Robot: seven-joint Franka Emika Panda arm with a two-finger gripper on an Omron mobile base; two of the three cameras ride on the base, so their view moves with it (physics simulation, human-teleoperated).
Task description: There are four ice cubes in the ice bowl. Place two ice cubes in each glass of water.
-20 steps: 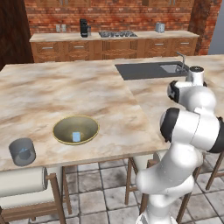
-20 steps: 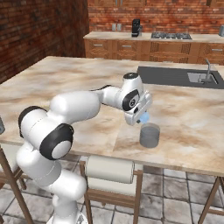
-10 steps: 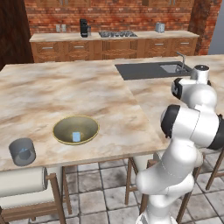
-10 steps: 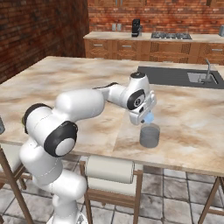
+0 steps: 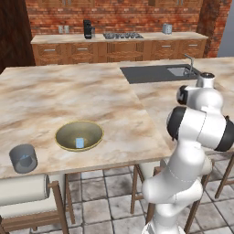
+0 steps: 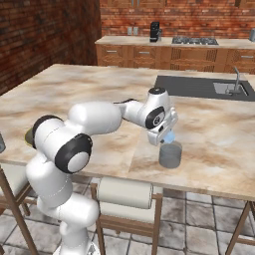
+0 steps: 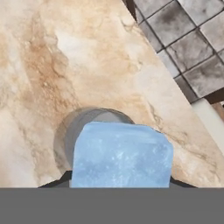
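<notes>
My gripper is shut on a pale blue ice cube and holds it just above the rim of a grey-blue glass of water near the island's front edge. In the hand view the ice cube sits large between my dark fingertips, with the round mouth of the glass right beneath and behind it. The ice bowl, olive-yellow with a golden rim, lies on the left part of the island with one ice cube inside. The other glass of water stands left of the bowl at the counter's edge.
A dark sink with a tap is set into the island beyond the glass. Stools with pale padded backs stand under the front edge. The counter edge drops to a tiled floor close to the glass.
My hand has eased a little to the right and down with the ice cube, coming closer over the glass. The glasses and the bowl have stayed put.
</notes>
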